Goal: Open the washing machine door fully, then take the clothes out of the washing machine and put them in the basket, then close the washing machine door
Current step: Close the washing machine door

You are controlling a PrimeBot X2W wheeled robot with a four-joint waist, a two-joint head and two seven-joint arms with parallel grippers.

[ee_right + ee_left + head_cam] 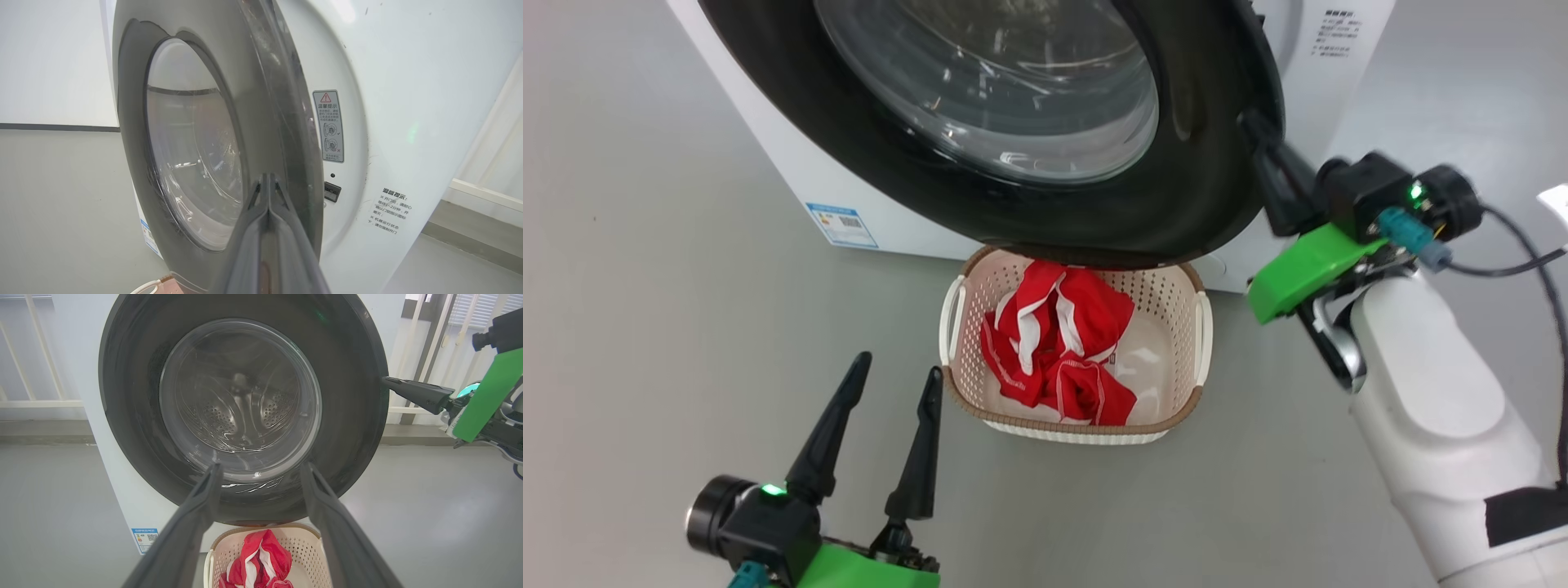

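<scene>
Grey floor (645, 327) right across the head view, smooth, with a faint sheen. Standing on it, the big white washing machine (792, 171), its base meeting the grey in a clean straight line, a blue label sticker (841, 224) low on its front. Just in front of it, the small cream basket (1086, 434) sits flat on the floor, brown rim up. Its far end is close to the machine's front; whether they touch, can't tell. Bare grey on both sides of it.

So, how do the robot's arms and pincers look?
The left pincer and right pincer each have two long tapering black fingers, a black wrist with a green light, and a bright green bracket. The right forearm is glossy white, with a black cable.
</scene>
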